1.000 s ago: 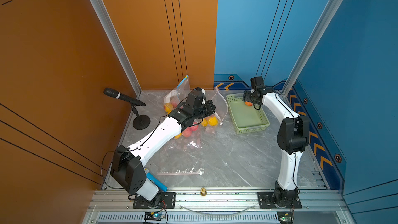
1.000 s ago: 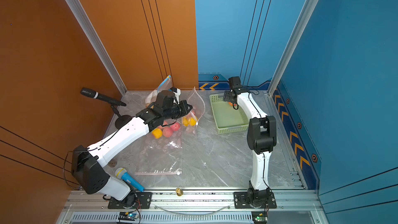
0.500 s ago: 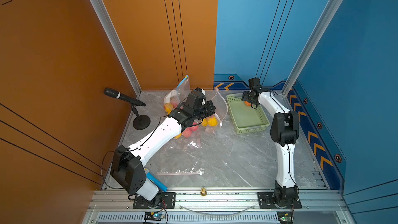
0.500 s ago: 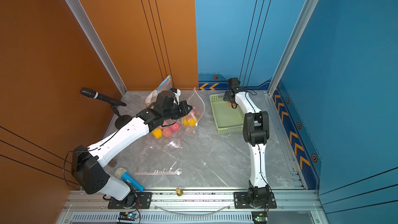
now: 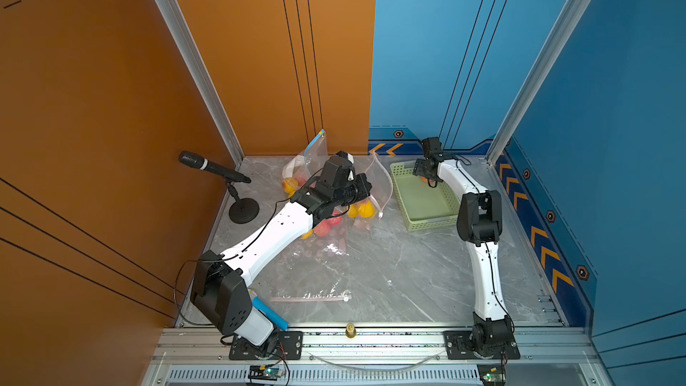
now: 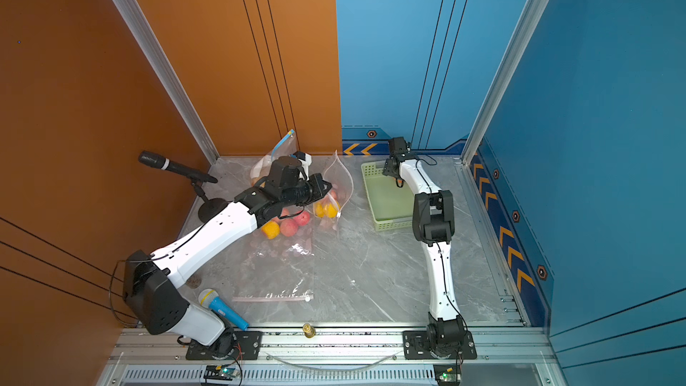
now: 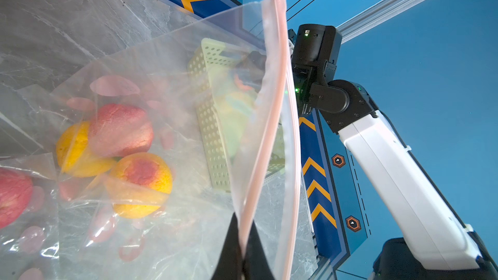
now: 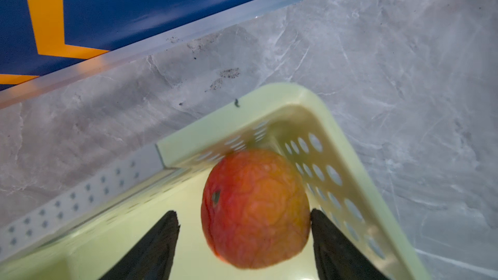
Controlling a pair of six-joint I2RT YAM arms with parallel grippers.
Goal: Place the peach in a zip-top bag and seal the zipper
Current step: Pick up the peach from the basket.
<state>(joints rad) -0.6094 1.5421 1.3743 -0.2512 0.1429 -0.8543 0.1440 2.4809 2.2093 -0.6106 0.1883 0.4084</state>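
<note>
A grey marble-patterned worktop (image 5: 408, 272) carries a black handheld microphone (image 5: 208, 167) clipped aslant on a short stand with a round black base (image 5: 244, 210), near the orange wall panels. A pale green perforated plastic basket (image 5: 432, 222) sits at the back, towards the blue wall, close to a strip of orange chevrons (image 5: 538, 243). A blue toy microphone with a pale head (image 6: 222, 310) lies at the front corner. A small brass knob (image 5: 349, 329) stands upright on the front aluminium rail.
</note>
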